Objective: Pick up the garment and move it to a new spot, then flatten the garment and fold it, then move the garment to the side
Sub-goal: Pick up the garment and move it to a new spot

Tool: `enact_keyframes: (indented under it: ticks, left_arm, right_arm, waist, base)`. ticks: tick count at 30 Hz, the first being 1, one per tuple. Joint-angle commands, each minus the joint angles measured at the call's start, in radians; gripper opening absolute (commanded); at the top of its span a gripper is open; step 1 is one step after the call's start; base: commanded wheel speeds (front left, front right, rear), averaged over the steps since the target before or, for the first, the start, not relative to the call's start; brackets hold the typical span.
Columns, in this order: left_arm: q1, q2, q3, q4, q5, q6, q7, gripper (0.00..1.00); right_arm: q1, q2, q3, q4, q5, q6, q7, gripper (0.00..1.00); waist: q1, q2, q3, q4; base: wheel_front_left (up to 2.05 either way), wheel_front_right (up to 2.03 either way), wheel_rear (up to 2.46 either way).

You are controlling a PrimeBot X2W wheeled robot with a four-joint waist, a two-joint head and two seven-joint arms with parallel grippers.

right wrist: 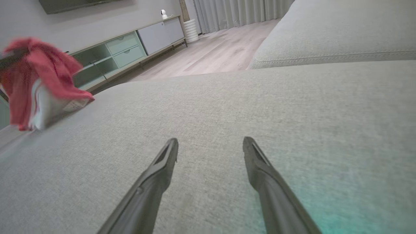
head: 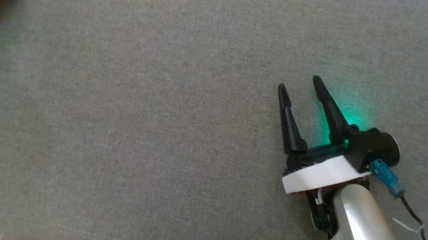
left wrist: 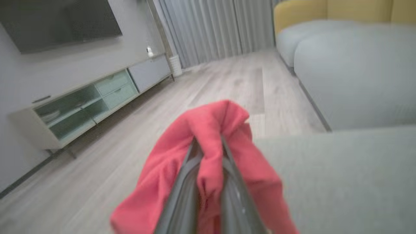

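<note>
The left end effector (left wrist: 208, 143) was clamped on the red garment (left wrist: 156, 182), cloth draped down both sides, with the grey sofa seat (left wrist: 341, 178) alongside and wooden floor (left wrist: 81, 175) behind.
</note>
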Motion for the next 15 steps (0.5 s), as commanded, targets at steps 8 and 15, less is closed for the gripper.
enact_keyframes:
  ticks: [8,15]
  left_arm:
    - [-0.114,-0.044,-0.159,-0.342,0.009,-0.056,-0.013,0.00]
    - [-0.065,-0.234,-0.348,-0.430,-0.084,-0.063,-0.013,0.00]
  right_arm:
    - [0.084,-0.005,0.013,0.019,0.089,0.003,0.008,1.00]
    - [0.123,-0.004,0.001,0.026,0.140,0.003,0.008,1.00]
  waist:
    - [-0.0001,0.0000,-0.130,-0.061]
    - [-0.0001,0.0000,-0.206,-0.156]
  base:
    - [0.00,0.00,0.00]
    - [0.00,0.00,0.00]
